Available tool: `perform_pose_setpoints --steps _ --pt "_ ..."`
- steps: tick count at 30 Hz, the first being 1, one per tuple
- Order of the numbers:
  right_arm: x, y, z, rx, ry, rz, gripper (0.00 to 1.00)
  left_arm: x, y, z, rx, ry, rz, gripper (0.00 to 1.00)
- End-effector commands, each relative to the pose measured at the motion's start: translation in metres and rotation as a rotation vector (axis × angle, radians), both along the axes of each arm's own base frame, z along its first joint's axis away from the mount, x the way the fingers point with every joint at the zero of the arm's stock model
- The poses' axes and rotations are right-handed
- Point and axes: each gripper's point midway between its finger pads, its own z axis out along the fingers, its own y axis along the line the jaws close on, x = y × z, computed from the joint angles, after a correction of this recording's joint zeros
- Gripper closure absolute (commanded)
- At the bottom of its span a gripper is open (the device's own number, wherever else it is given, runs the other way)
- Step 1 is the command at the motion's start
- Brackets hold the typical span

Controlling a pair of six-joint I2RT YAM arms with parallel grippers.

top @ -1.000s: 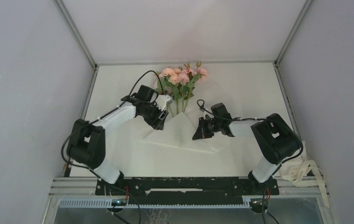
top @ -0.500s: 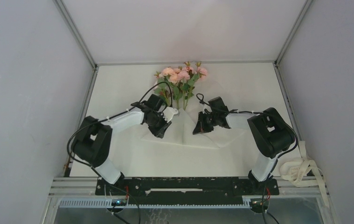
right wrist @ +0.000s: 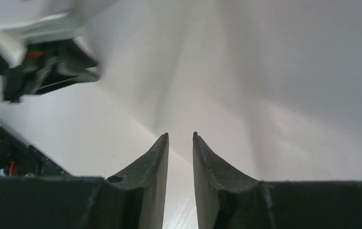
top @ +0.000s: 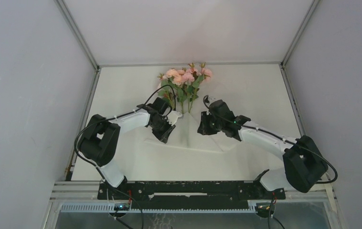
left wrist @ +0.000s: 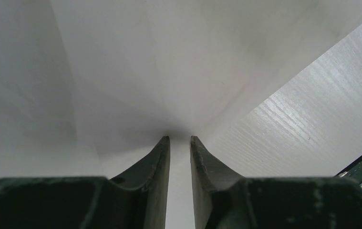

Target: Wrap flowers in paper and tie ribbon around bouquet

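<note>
Near the middle of the white worktop (top: 255,90), the two arms are seen reaching inward from their bases toward each other, over the paper (top: 193,140).

The left gripper (left wrist: 179,137) is shown with its dark, curved jaws drawn close, only a narrow slot being left between them. A fold of the paper is gathered at the tips and appears to be pinched there, with creases fanning outward from that point.

The right gripper (right wrist: 179,133) is shown with its jaws slightly parted. Nothing is seen between them, and the sheet lies just beyond the tips.

The paper is thin, matte and white. It is creased into broad flat facets and raised into a peak between the two grippers, with its lower edge spread toward the arm bases. Beside it, a fine streaked grain is visible on the worktop in the left wrist view.

Beyond the grippers, the flowers (top: 186,78) are laid with pale pink heads and green leaves toward the back wall, while their thin stems run down into the raised paper.
</note>
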Motion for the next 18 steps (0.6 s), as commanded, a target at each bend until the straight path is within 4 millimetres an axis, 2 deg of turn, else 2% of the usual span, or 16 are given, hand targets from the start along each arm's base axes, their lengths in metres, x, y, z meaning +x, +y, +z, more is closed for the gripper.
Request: perform_pose_setpoints --steps 1,3,5,8,11,14,18 --pt "-0.022 0.034 0.003 0.074 -0.008 0.028 0.68 -0.001 0.0 -0.003 0.004 0.023 0.018 0.73" --pt "-0.027 0.05 -0.008 0.149 0.063 0.054 0.74 0.002 0.0 -0.002 0.007 0.017 0.022 0.73" --pt "-0.028 0.049 -0.03 0.128 0.126 0.026 0.8 0.002 0.002 0.0 0.009 0.012 0.024 0.73" --pt "-0.035 0.039 -0.058 0.071 0.205 -0.017 0.85 0.002 0.007 0.004 0.016 -0.009 0.017 0.73" --pt "-0.038 0.021 -0.07 0.018 0.213 -0.081 0.88 0.001 0.007 0.016 0.005 -0.045 -0.028 0.71" --pt "-0.041 0.014 -0.073 0.003 0.216 -0.109 0.88 -0.001 -0.012 0.047 -0.047 -0.108 -0.119 0.66" --pt "-0.041 0.015 -0.068 0.014 0.214 -0.124 0.88 0.004 -0.058 0.085 -0.202 -0.157 -0.17 0.63"
